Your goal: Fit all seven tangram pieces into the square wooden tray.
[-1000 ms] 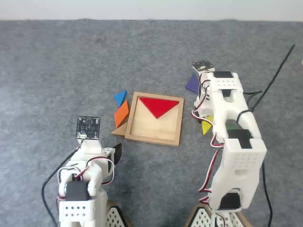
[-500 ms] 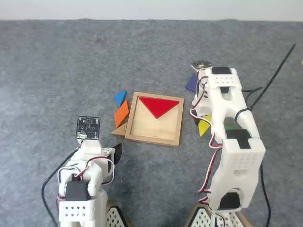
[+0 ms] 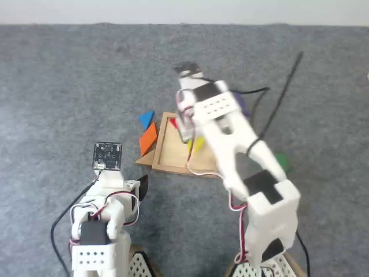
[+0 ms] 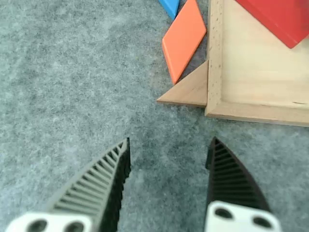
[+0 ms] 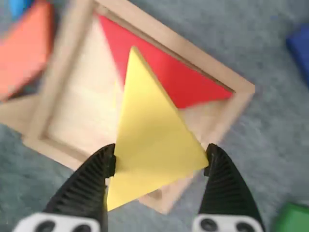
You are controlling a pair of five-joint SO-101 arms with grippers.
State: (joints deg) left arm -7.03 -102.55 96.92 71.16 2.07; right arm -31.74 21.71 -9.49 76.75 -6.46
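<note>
Fingers (image 5: pixel 89 186) of the right gripper (image 5: pixel 159 154) are clamped on the yellow triangle (image 5: pixel 149 140), one at each end of its widest part, w/ the tip pointing away from the wrist. That tip-to-base line is the axis that matters. It runs across the square wooden tray (image 5: pixel 63 72) toward the red triangle (image 5: pixel 183 79), which is already seated against a far corner. In the right wrist view the yellow tip overlaps the red edge. Bare tray floor lies under the yellow and off toward the orange side. My read: yellow hangs above the tray, not seated yet, and prob. needs a nudge or turn off the red before it can drop flat.

The left gripper (image 4: pixel 170 145) has its fingers (image 4: pixel 104 179) spread wide w/ nothing between them. It sits over the grey surface (image 3: pixel 69 75) just short of the tray's near corner. Ahead of it are the wood-coloured triangle (image 4: pixel 189 92), touching the tray's outer rim, then the orange parallelogram (image 4: pixel 184 37) and the blue triangle (image 4: pixel 170 6). The left arm is the nearer one for those three.

In the high view the right arm lies across most of the tray, so the yellow/red fit has to be read from the right wrist view. The high view adds the layout: a green piece (image 3: pixel 281 160) lies well apart on the other side of the tray.
</note>
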